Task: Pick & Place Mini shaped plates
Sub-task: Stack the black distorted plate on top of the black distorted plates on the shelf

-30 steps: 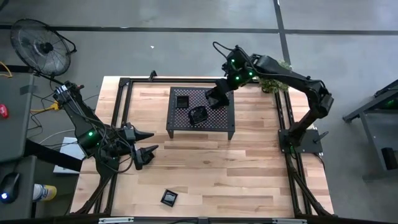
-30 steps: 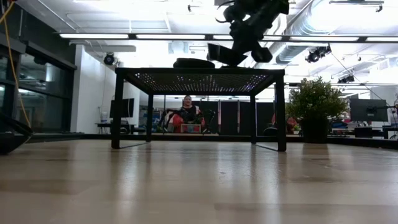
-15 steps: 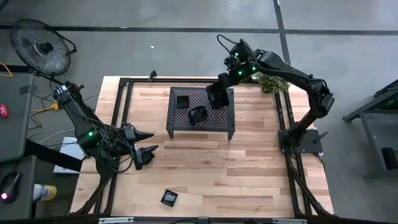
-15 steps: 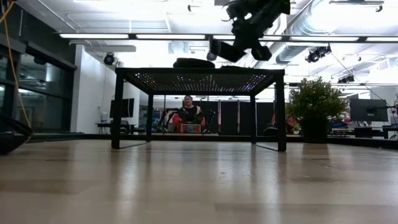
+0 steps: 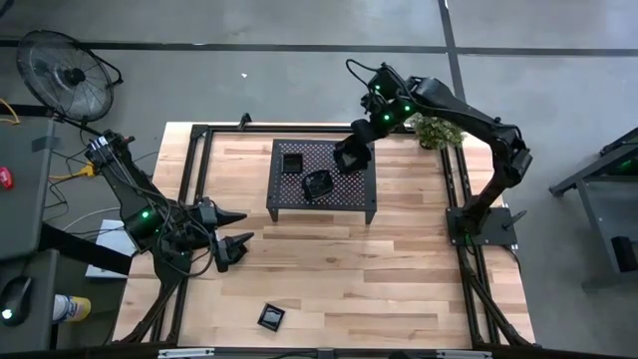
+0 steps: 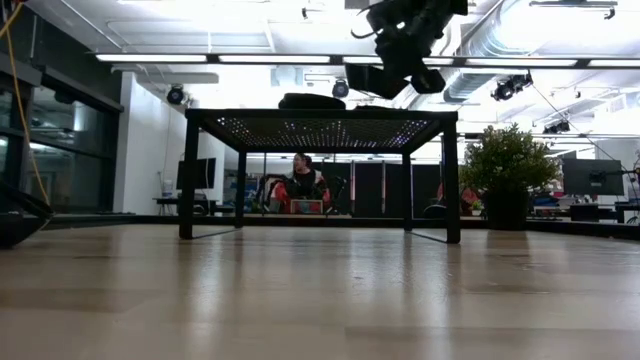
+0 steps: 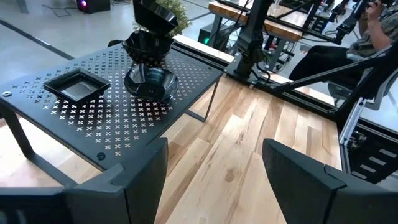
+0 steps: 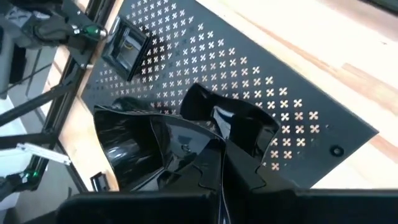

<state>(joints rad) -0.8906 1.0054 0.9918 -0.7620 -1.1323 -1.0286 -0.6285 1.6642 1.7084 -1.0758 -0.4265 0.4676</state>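
A black perforated rack stands on the table's far half. A square dish and a rounded glossy dish lie flat on the rack's top. Another square dish rests on the wood near the table's near edge. My right gripper hovers over the rack's right part, shut on a glossy black mini plate. In the low view that mini plate hangs above the rack. My left gripper waits open, high over the table's left side. My right gripper pinches a glossy black mini plate by its rim between the two fingers. The fingers slant down from the far right. The plate is lifted clear of the rack, tilted, above the rack's far right part.
A dark metal frame runs along the table's left, far and right edges. A potted plant stands at the far right corner. Bare wood stretches between the rack and the near edge.
My right gripper has risen a little above the rack with the plate still in its fingers, and has turned slightly. The plate hangs higher over the rack top than before. My left arm has kept still.
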